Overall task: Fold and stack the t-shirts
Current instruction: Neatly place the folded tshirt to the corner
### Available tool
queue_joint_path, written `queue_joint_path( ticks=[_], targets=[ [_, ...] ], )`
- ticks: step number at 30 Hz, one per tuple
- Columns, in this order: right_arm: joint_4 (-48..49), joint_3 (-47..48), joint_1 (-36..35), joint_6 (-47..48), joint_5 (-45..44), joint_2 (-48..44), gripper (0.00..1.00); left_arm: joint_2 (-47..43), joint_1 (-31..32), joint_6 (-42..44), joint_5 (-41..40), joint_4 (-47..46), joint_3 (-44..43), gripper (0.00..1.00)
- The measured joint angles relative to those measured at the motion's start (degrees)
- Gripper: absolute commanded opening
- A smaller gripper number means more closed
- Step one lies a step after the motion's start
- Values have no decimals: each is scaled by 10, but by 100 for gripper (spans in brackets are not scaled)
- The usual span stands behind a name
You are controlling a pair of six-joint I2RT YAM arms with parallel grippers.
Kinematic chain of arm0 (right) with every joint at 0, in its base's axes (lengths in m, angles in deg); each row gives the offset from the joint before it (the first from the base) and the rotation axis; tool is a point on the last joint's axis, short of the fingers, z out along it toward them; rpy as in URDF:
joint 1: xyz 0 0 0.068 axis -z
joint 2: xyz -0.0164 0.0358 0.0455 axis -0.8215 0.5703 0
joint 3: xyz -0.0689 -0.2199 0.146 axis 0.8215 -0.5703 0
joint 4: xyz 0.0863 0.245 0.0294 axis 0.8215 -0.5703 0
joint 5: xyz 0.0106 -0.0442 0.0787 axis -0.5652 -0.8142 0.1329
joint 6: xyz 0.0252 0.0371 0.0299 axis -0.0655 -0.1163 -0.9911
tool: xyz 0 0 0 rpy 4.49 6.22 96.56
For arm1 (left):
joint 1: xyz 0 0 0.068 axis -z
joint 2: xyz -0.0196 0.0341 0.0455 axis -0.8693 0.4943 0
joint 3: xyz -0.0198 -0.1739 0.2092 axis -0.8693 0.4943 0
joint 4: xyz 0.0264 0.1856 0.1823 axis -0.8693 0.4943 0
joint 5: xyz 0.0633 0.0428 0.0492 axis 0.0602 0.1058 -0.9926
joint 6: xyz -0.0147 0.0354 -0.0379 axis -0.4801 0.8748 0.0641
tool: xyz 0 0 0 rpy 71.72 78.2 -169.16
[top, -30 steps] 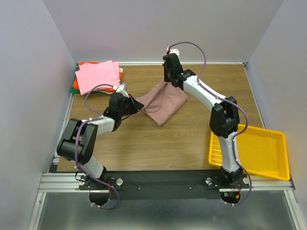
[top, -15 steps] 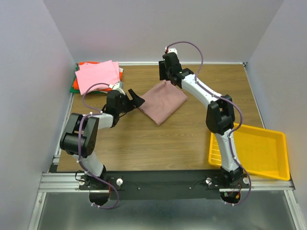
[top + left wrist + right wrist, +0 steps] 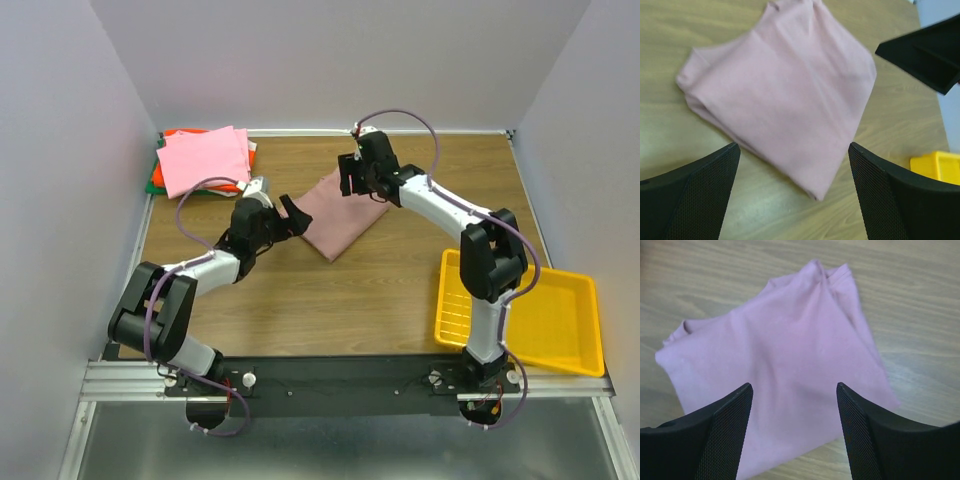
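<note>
Folded mauve tee [image 3: 343, 210] lay flat mid-table. L gripper [image 3: 289, 214] at tee's left edge, R gripper [image 3: 351, 183] over its far corner, both w/ fingers spread, holding nothing. Stack of folded tees [image 3: 203, 160] sat far-left of it, yellow tray [image 3: 552, 318] near-right.

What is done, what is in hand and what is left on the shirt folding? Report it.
Done: a stack of folded shirts, bright pink on top, sits in the far left corner, and the mauve shirt lies folded at the centre, apart from it. In hand: nothing; the left gripper and right gripper hover open over the mauve shirt. Left: move it onto the stack.
</note>
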Motion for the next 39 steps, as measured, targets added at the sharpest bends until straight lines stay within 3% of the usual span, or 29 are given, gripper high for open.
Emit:
queue_joint_path(
  ticks=[8, 21, 39],
  targets=[
    [54, -65, 0, 0, 76, 19, 73, -2, 52, -16, -7, 2, 60, 96],
    [93, -136, 0, -31, 118, 41, 73, 23, 52, -39, 5, -71, 101, 98],
    [129, -295, -2, -104, 153, -71, 72, 74, 47, -61, 38, -145, 111, 98]
  ],
)
